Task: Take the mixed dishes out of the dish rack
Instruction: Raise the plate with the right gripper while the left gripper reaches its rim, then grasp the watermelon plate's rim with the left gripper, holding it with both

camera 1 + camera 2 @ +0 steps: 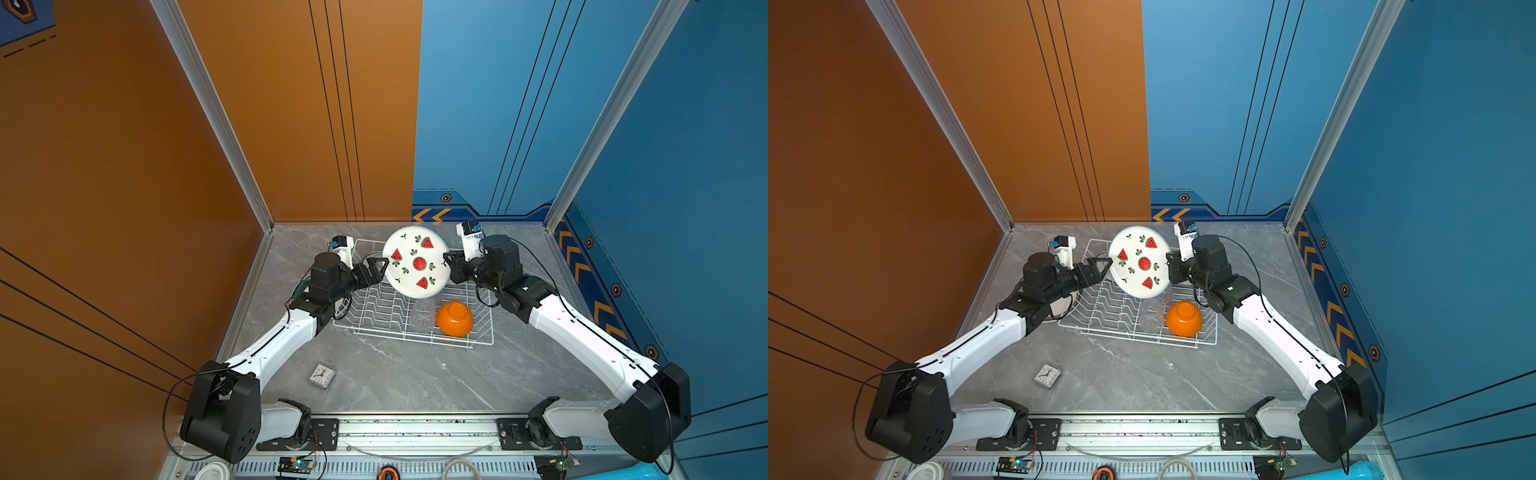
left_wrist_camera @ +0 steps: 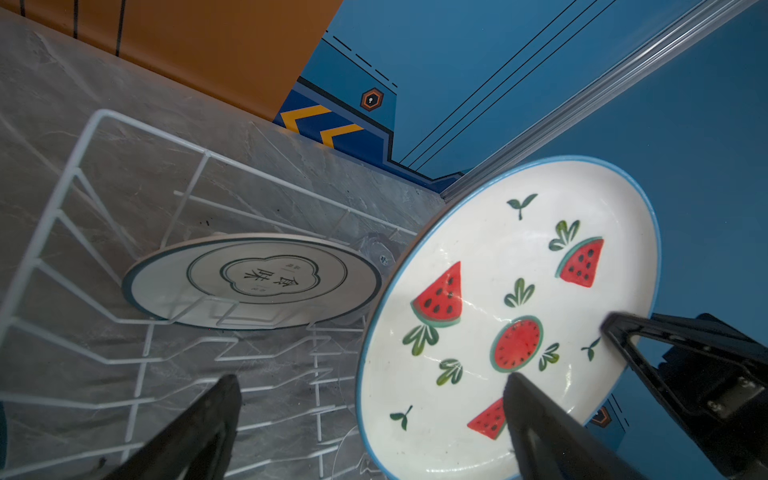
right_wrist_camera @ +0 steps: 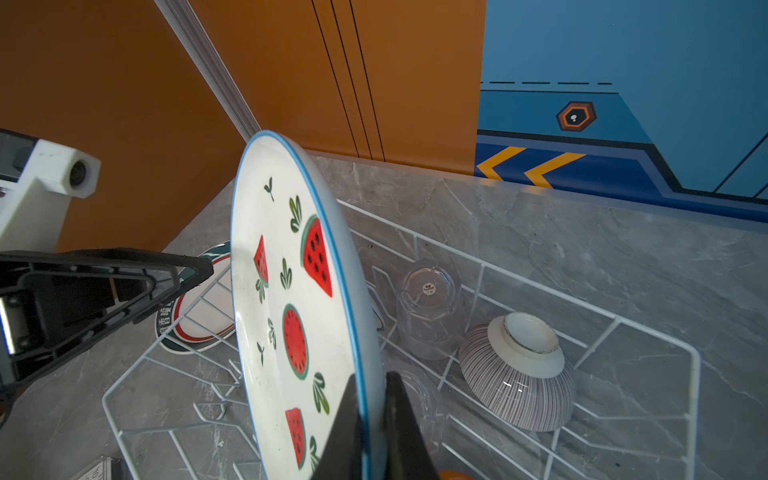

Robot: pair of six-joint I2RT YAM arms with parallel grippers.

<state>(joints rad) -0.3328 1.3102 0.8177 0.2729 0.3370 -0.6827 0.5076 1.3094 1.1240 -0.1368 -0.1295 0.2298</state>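
The grey surface [image 1: 415, 374] is walled on its left, far and right sides. Its broad near stretch lies open in front of the dish rack [image 1: 374, 307], which sits toward the far wall. Above the rack's far half the watermelon plate [image 1: 415, 262] hangs tilted, its right rim pinched tight by the right tool [image 1: 446, 259]. The left tool [image 1: 382, 266] gapes wide at the plate's left rim, gripping nothing. A second plate [image 2: 253, 282] lies flat just left of the rack, under the left arm. In the rack's right part sit an upturned orange bowl [image 1: 455, 318], an upturned ribbed bowl [image 3: 519, 374] and glass tumblers [image 3: 430, 309]. A small clock [image 1: 322, 375] lies near left.
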